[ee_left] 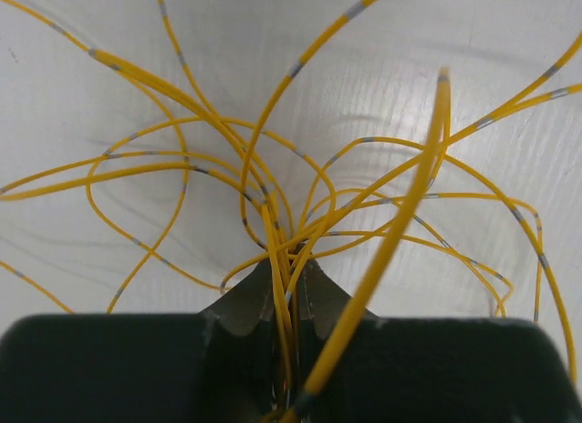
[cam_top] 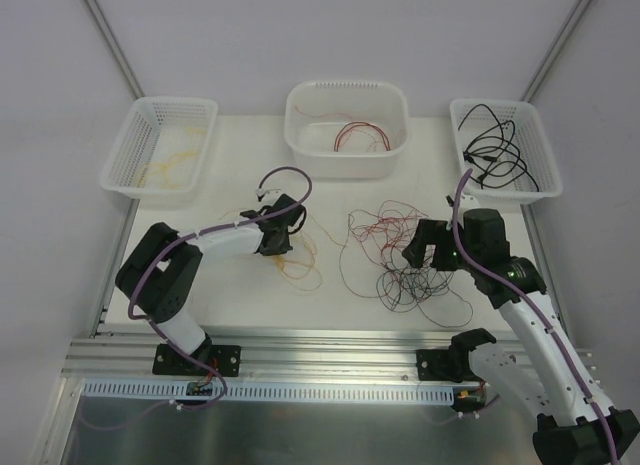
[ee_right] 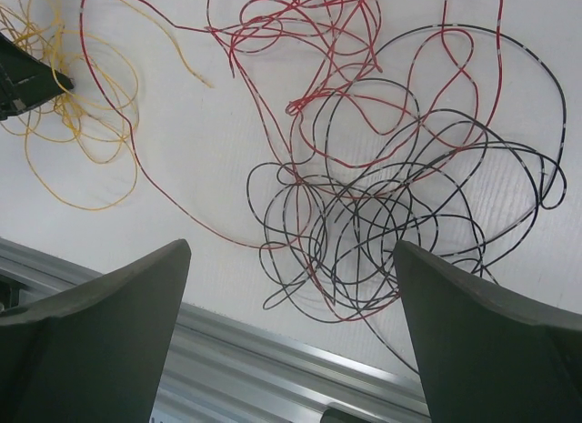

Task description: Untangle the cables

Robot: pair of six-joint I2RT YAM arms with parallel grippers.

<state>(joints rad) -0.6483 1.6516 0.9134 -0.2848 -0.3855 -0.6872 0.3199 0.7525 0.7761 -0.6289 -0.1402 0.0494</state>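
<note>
Tabletop (cam_top: pixel 235 295); left hand (ee_left: pixel 289 266) tight on yellow cables (ee_left: pixel 400 214); right hand (ee_right: pixel 291 248) wide, raised

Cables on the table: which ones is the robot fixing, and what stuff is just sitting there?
Part of the job: yellow cables, red cables, black cables, all in loose tangles; left basket, middle basket, right basket.
Just sitting there: purple arm cables.
</note>
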